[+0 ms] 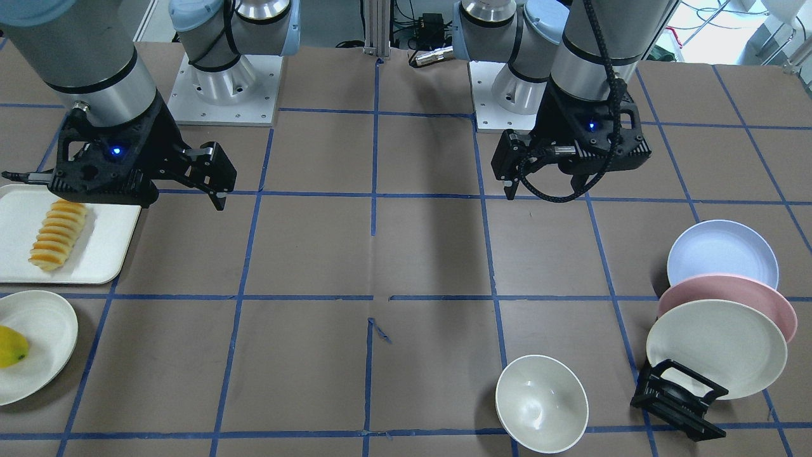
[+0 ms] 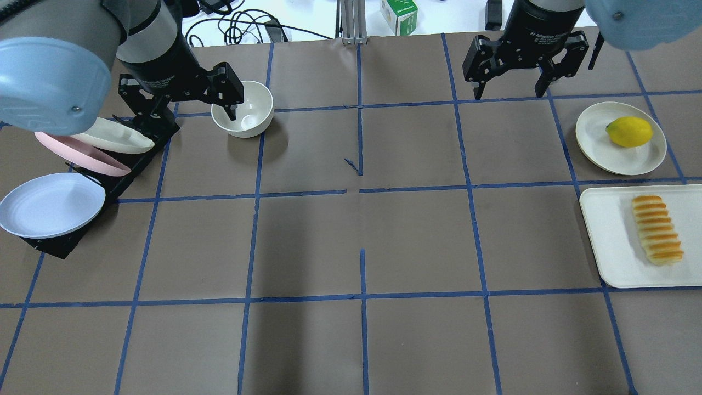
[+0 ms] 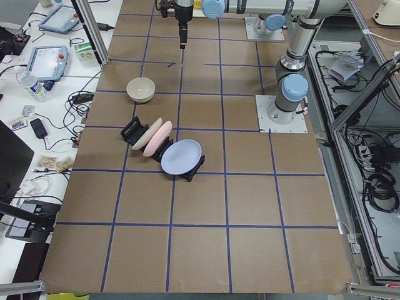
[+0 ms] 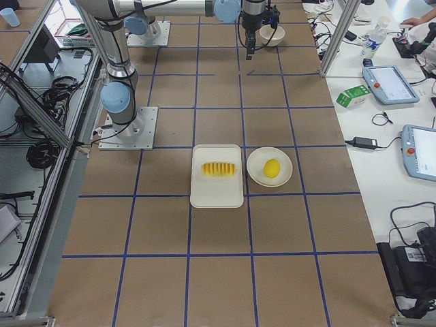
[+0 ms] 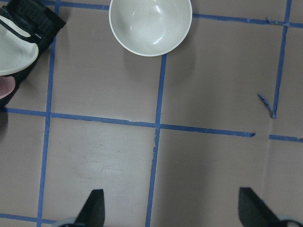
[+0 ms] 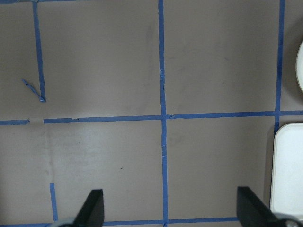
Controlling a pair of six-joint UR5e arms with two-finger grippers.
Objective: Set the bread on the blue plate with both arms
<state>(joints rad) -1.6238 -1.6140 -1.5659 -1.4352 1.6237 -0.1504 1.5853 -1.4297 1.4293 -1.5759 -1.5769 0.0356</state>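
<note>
— Cream round bowl (image 1: 541,404), empty, at the operators' edge. Bread?
— Ridged orange-yellow loaf of bread (image 2: 656,229) lies on a white rectangular tray (image 2: 603,241) by the right edge. Pale blue round plate (image 2: 52,204) leans in a black rack (image 2: 140,156) by the left edge.
— Jaws?
— Wrist views show them: left gripper (image 5: 171,203) and right gripper (image 6: 168,203) both spread wide, holding nothing.

We find bread and blue plate at opposite ends of the table

The bread (image 1: 58,235) lies on a white tray (image 1: 108,254) below the raised right gripper (image 1: 114,190). Beyond the raised left gripper (image 1: 571,184), the blue plate (image 1: 723,251) leans in a black rack (image 1: 675,400) behind a pink plate (image 1: 729,295) and a cream plate (image 1: 717,349).
</note>
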